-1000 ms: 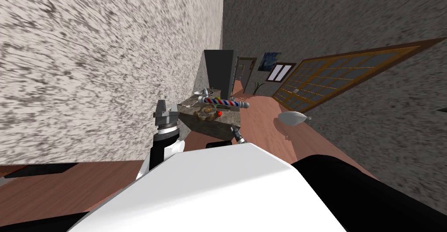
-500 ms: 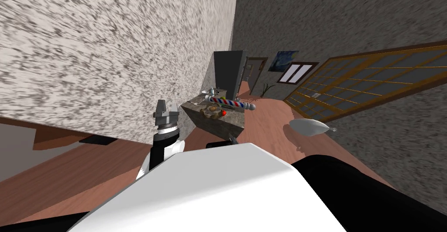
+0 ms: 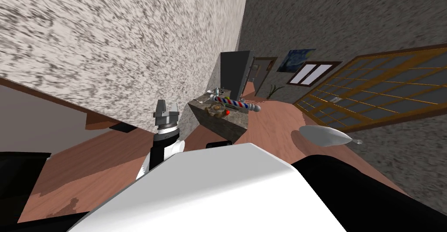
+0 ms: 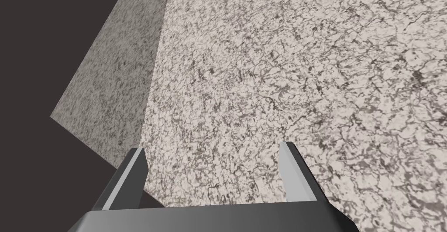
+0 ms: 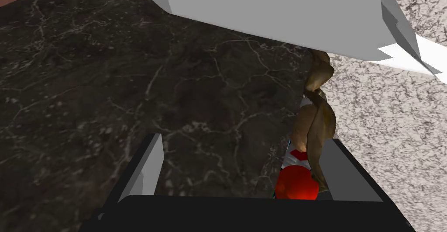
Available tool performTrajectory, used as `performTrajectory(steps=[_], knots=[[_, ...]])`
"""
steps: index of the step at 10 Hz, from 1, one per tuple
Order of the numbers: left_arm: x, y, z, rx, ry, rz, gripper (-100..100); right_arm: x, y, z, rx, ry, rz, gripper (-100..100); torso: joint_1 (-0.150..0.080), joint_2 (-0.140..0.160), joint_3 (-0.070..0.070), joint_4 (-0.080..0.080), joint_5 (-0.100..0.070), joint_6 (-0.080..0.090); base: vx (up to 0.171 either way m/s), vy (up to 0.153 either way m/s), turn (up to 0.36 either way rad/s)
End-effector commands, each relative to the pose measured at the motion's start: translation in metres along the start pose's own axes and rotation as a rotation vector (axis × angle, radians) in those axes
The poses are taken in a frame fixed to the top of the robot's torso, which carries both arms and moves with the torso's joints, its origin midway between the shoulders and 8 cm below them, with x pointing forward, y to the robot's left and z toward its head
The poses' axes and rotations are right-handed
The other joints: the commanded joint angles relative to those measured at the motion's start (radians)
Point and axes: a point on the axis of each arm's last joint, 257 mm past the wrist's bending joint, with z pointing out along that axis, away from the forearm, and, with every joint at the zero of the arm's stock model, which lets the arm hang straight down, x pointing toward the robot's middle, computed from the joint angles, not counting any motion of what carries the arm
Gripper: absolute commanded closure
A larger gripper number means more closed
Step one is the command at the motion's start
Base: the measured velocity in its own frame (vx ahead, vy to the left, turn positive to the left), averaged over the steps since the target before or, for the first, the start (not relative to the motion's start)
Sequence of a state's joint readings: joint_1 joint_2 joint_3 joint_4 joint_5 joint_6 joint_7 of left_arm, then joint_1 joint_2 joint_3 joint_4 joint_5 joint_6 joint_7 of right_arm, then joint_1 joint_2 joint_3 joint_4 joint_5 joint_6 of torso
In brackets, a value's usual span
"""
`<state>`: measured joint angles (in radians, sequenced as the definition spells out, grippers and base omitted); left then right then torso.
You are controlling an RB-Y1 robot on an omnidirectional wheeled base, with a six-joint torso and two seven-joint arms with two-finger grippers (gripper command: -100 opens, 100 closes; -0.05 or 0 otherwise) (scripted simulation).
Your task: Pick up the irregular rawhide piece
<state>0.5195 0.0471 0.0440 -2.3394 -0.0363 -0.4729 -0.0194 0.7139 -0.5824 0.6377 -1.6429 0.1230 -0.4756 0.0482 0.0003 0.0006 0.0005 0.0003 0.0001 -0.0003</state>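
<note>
Rawhide [image 3: 214,109] on table [image 3: 225,124] at my 12 o'clock: likely light, stiff, knobbly, so pinch the twisted waist; right gripper [image 5: 244,155] and left gripper [image 4: 214,155] both spread wide, empty.

Black and tubular along the left forearm [image 3: 158,155], capped with a white collar [image 3: 177,146] and a ribbed silver ring [image 3: 167,131]. Dark grey and boxy at the left pincer [image 3: 167,107], with two thin, light grey blades bevelled at the tips. Same at the right pincer [image 5: 246,140]: black body, pale flat fingers [image 5: 150,168].
</note>
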Motion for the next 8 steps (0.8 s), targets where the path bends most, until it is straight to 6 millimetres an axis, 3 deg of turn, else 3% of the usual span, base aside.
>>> performTrajectory(steps=[1,2,5,6,7,8], knots=[[0.0,0.0,0.0,0.0,0.0,0.0,0,0.018,-0.024,-0.011,0.053,0.049,-0.007,-100,0.0,0.0,0.0,0.0,0.0,0.0,-0.028,0.019,0.183],[0.0,0.0,0.0,0.0,0.0,0.0,0,0.036,-0.04,-0.027,0.087,0.112,-0.028,-100,0.0,0.0,0.0,0.0,0.0,0.001,-0.037,0.034,0.339],[0.0,0.0,0.0,0.0,0.0,0.0,0,0.044,-0.059,-0.039,0.131,0.136,-0.029,-100,-0.001,-0.001,-0.001,0.0,0.0,0.001,-0.01,0.014,0.039],[0.0,0.0,0.0,0.0,0.0,0.0,0,0.065,-0.082,-0.065,0.186,0.213,-0.05,-100,-0.001,-0.002,-0.001,0.0,0.0,0.001,-0.01,0.031,0.307],[0.0,0.0,0.0,0.0,0.0,0.0,0,0.065,-0.092,-0.073,0.21,0.222,-0.055,-100,0.0,-0.002,-0.001,0.0,0.0,0.0,-0.019,0.024,0.215],[0.0,0.0,0.0,0.0,0.0,0.0,0,0.082,-0.113,-0.098,0.259,0.288,-0.071,-100,-0.001,-0.001,-0.001,0.0,0.0,0.001,-0.022,0.04,0.368]])
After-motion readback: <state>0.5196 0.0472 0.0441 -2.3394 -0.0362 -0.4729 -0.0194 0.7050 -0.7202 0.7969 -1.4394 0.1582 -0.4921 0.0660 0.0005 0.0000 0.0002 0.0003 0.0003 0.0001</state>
